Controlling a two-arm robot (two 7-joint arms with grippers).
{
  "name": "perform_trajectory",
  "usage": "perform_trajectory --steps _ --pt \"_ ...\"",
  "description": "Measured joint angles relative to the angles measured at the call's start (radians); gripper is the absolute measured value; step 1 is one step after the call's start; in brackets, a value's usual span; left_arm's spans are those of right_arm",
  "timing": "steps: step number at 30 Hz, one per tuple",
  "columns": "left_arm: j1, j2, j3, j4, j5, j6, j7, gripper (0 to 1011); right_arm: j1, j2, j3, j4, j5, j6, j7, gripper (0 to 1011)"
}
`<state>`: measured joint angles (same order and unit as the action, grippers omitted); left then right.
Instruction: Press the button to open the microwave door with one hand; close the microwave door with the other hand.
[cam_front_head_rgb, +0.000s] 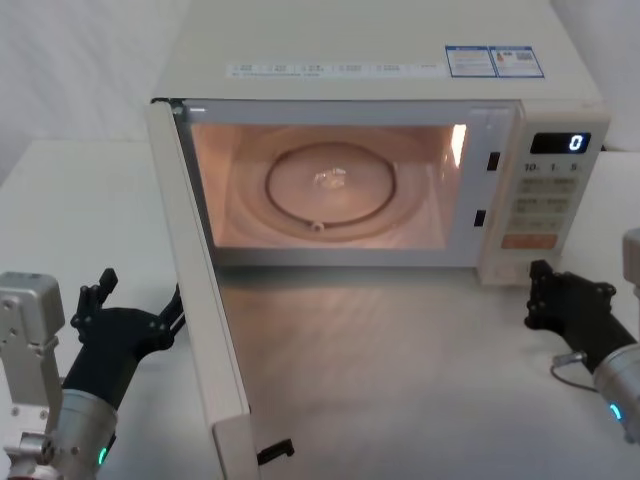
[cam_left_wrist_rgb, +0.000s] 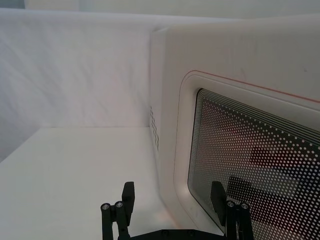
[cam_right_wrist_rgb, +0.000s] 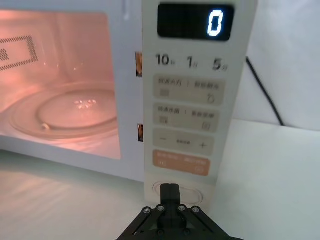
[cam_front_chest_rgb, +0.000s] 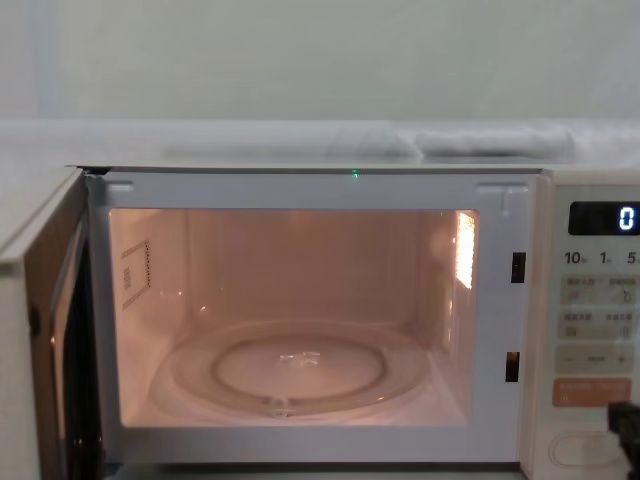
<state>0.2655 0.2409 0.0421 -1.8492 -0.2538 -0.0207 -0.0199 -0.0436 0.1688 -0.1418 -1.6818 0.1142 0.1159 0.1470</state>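
The cream-white microwave (cam_front_head_rgb: 380, 50) stands lit inside, its glass turntable (cam_front_head_rgb: 330, 190) bare. The microwave door (cam_front_head_rgb: 205, 310) is swung wide open toward me on its left hinge. My left gripper (cam_front_head_rgb: 140, 292) is open just outside the door's outer face; in the left wrist view its fingers (cam_left_wrist_rgb: 216, 195) straddle the edge of the door window (cam_left_wrist_rgb: 260, 150), and contact is unclear. My right gripper (cam_front_head_rgb: 540, 285) is shut, its tip (cam_right_wrist_rgb: 170, 191) right in front of the oval button (cam_right_wrist_rgb: 197, 192) at the bottom of the control panel. The chest view shows that button (cam_front_chest_rgb: 575, 447) beside the right gripper (cam_front_chest_rgb: 625, 420).
The microwave sits on a white table (cam_front_head_rgb: 400, 380) with a white wall behind. The display (cam_front_head_rgb: 560, 143) reads "0". A black cable (cam_right_wrist_rgb: 260, 85) runs behind the oven's right side. Bare table lies left of the door (cam_left_wrist_rgb: 75, 170) and in front of the cavity.
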Motion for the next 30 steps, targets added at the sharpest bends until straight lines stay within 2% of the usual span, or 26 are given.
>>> perform_trajectory --steps 6,11,22,30 --pt "0.000 0.000 0.000 0.000 0.000 0.000 0.000 1001 -0.049 0.021 0.035 -0.093 0.016 0.014 0.002 0" --pt "0.000 0.000 0.000 0.000 0.000 0.000 0.000 1001 -0.073 0.041 0.071 -0.139 0.028 0.022 0.005 0" --pt "0.000 0.000 0.000 0.000 0.000 0.000 0.000 1001 -0.095 0.068 0.133 -0.167 0.044 0.017 0.007 0" --pt "0.000 0.000 0.000 0.000 0.000 0.000 0.000 1001 -0.095 0.079 0.140 -0.170 0.044 0.004 0.018 0"
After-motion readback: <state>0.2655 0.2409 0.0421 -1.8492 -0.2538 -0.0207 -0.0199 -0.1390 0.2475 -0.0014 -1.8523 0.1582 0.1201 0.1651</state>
